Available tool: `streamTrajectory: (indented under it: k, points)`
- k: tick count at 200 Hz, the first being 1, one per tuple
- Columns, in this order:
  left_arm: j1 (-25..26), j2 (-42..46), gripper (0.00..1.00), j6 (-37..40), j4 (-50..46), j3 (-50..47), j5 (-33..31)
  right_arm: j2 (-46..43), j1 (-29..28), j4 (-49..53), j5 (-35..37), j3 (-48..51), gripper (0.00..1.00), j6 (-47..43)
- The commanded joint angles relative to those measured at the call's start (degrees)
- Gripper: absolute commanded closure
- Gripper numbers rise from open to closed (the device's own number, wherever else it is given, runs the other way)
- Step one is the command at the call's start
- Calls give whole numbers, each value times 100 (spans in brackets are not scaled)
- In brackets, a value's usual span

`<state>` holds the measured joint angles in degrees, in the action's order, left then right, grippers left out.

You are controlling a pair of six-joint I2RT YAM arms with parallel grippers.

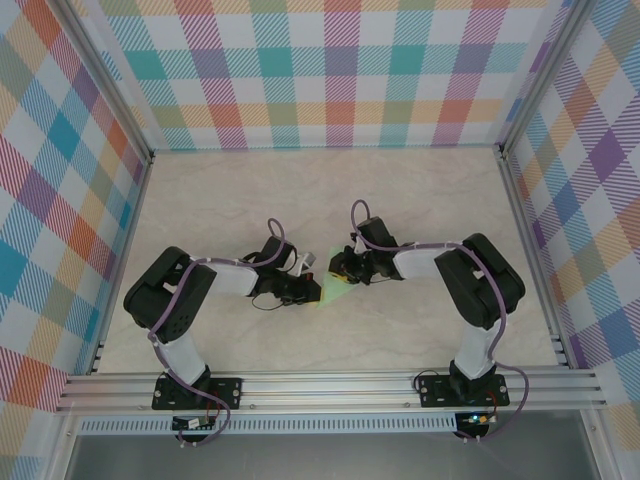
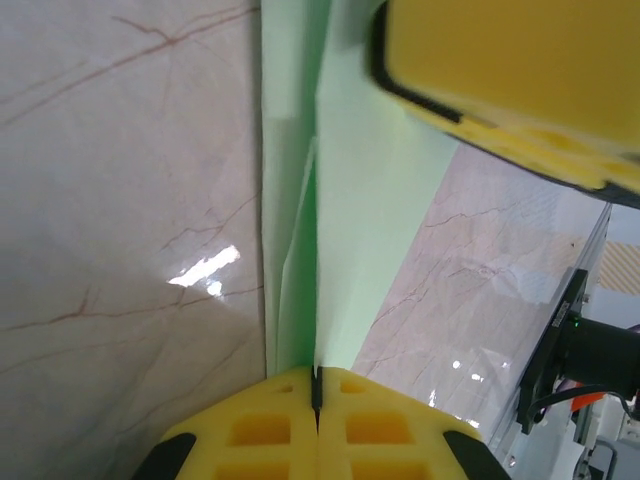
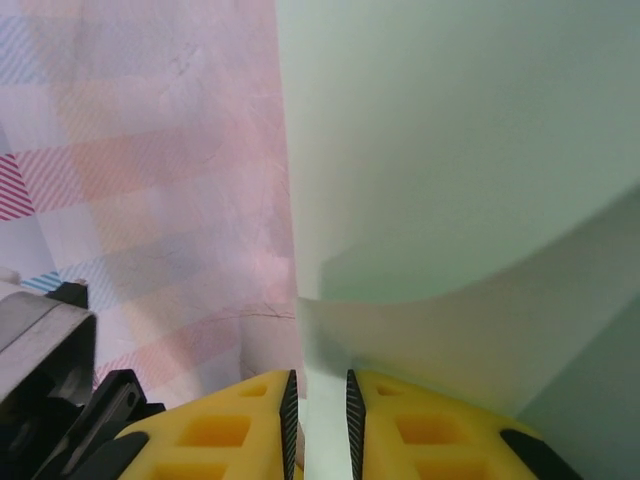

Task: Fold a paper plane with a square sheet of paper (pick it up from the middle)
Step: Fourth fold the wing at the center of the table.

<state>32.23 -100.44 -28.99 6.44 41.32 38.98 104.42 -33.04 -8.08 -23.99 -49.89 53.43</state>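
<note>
Left claw (image 1: pixel 305 289) and right claw (image 1: pixel 346 271) met at the centre of the overhead frame above the marble bench (image 1: pixel 300 190). The pale green paper (image 1: pixel 333 293) was a small wedge between and just below them. From the left wrist, the left claw's pads were pressed together on the paper's folded edge at bottom centre. From the right wrist, the right claw's jaws were part open around the edge of the paper, which spread across the frame's right side.

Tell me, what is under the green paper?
Under the thin pale green sheet of paper, pinched in the left claw, lies the cream marble-patterned tabletop. The patch directly beneath the paper is covered, so I can't see it.
</note>
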Motion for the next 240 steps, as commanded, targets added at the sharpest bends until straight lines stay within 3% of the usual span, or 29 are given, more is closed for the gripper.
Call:
streamTrajectory:
  k: [1,93,240]
  points:
    - [-177,25,100,-237,-64,-187,-149,-412,102,118,122,-33,76,-136]
    - [-235,-115,100,-438,-10,-116,2,-59,61,-18,-566,-323,75,-266]
    - [-269,-415,100,-635,-45,-76,79,778,61,74,-526,-647,75,-378]
